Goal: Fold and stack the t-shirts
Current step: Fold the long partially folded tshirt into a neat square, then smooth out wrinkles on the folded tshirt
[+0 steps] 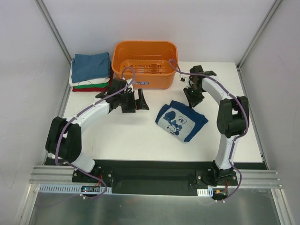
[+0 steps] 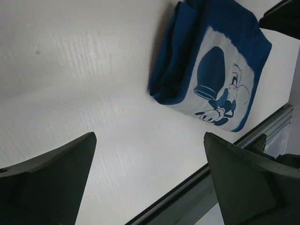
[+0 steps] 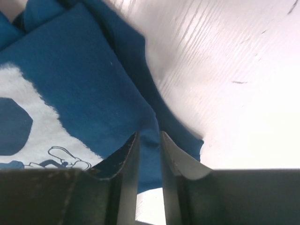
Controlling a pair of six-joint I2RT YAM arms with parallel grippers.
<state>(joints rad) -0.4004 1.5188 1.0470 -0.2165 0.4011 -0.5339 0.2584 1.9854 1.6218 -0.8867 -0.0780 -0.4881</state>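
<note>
Fingers spread wide on the left gripper [image 2: 149,138], gripping nothing, hanging over the white ribbed table [image 1: 131,140]. Fingers drawn nearly together on the right gripper [image 3: 150,140], only a slit between, nothing clamped, poised at the far edge of the navy tee [image 1: 182,121]. Folded, print up, lying right of centre. Stacked at the far left corner, the other tees [image 1: 90,72]: teal on top, white, green and red beneath. Just beside them, at the back edge, an orange basket [image 1: 145,58]. All around, pale grey walls; along the near edge, a metal rail [image 1: 154,174] under both bases.
</note>
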